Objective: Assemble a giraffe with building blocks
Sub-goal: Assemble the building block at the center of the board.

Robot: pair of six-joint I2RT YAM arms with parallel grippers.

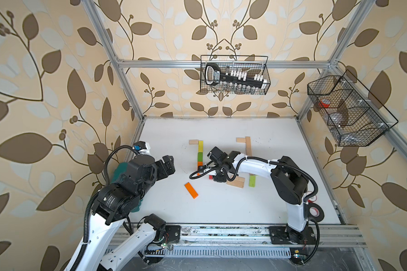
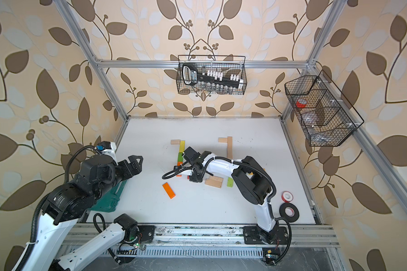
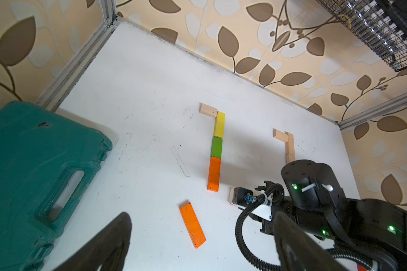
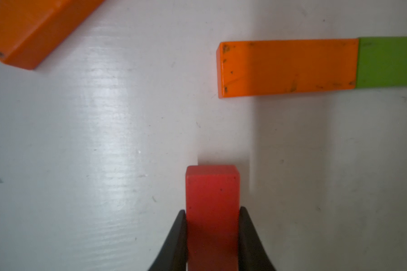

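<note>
My right gripper (image 4: 212, 212) is shut on a red block (image 4: 212, 185), held low over the white table (image 1: 221, 206). Just beyond it lies the orange end (image 4: 287, 68) of a flat column of orange (image 1: 199, 164), green (image 1: 200, 156) and yellow (image 1: 200, 146) blocks, with a pale block (image 1: 194, 142) at its far end. A second pale L-shape (image 1: 247, 145) lies to the right. A loose orange plank (image 1: 191, 190) lies in front, beneath my open, empty left gripper (image 3: 201, 215). Pale blocks (image 1: 236, 181) and a green one (image 1: 252, 181) lie under the right arm.
A dark green plastic case (image 3: 33, 176) lies at the table's left edge under the left arm. Two tape rolls (image 2: 289, 211) sit at the front right corner. Wire baskets hang on the back wall (image 1: 234, 75) and the right wall (image 1: 348, 110).
</note>
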